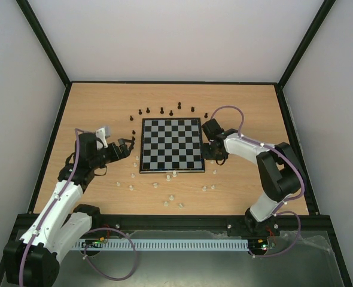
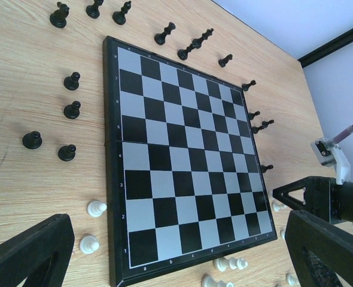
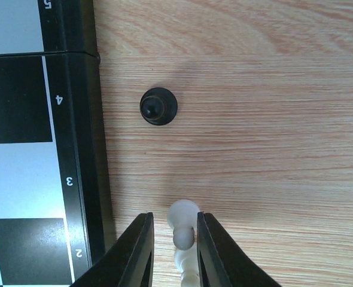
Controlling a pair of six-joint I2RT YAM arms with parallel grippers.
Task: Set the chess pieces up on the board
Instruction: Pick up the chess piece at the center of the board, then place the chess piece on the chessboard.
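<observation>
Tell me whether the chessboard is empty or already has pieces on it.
Empty. Every square of the chessboard shows bare in both views; the black pieces and white pieces sit on the table around it.

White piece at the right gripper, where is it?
Right wrist view: the white piece sits on the table between the jaws of the right gripper, beside the board, below a black pawn.

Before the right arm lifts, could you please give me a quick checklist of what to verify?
1. White piece sits between the fingers of the right gripper: ok.
2. Grip on it is firm: cannot tell.
3. Black pawn stands apart from those fingers: ok.
4. Board squares are free of pieces: ok.
5. Left gripper open and holding nothing: ok.
</observation>
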